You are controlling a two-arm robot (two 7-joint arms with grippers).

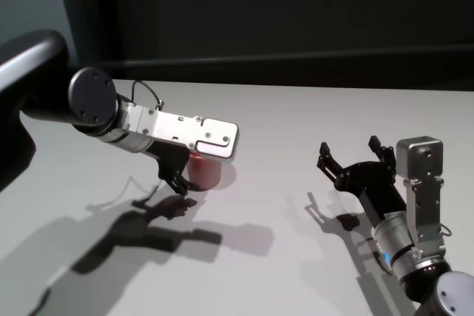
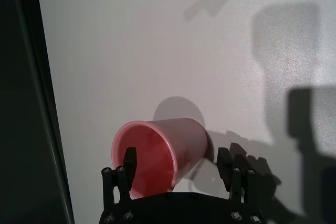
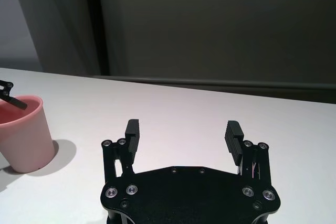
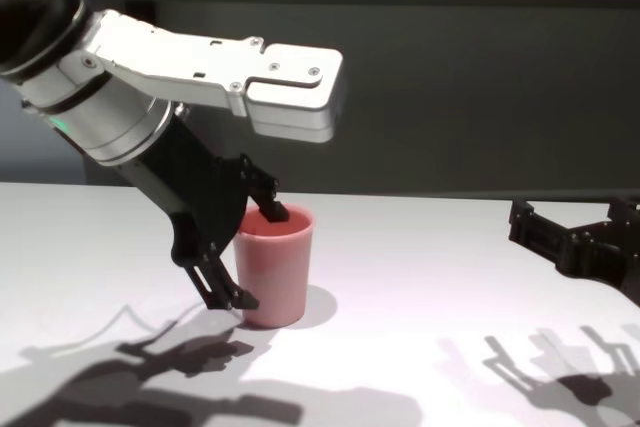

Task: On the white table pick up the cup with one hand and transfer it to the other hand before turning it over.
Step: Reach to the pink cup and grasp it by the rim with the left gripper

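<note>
Salmon-pink tapered plastic cup [image 4: 273,267] stands upright, mouth up, on my broad matte white counter [image 1: 296,123], left of centre. My left gripper [image 4: 255,252] straddles its wall with jaws spread wide: one black finger [image 4: 272,209] sits in the open mouth, inside the rim, the other [image 4: 222,287] low beside the outer wall near the base; I cannot tell whether either touches. My right gripper [image 1: 348,155] hangs above the counter's right side, well apart from the cup, jaws open and holding nothing.
</note>
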